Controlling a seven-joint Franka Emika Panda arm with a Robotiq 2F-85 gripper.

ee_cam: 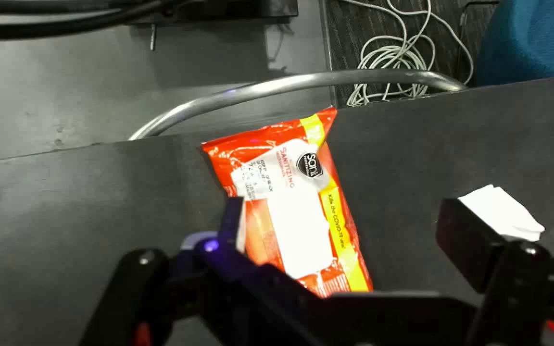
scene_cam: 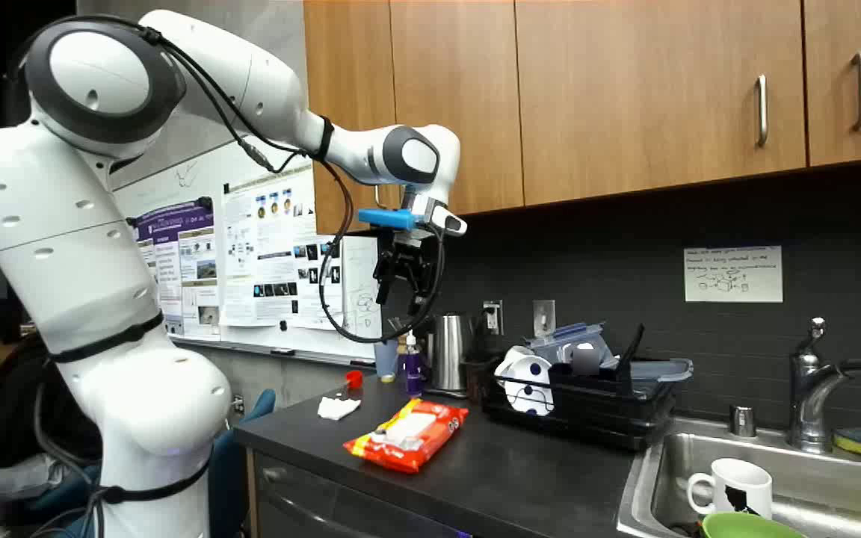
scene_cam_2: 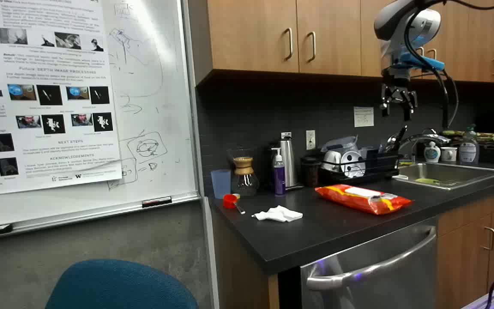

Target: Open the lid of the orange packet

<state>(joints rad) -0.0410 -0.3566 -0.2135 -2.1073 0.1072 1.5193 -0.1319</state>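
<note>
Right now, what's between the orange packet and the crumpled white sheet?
Just dark countertop between the orange packet and the white sheet, seen in both exterior views.

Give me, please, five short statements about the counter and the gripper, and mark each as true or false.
1. The orange packet lies on the counter. True.
2. The gripper is closed on the packet. False: it hangs open, apart from the packet.
3. A red scoop lies near the white tissue. True.
4. The tissue lies under the packet. False: the tissue lies apart from the packet.
5. The purple bottle stands upright. True.
</note>
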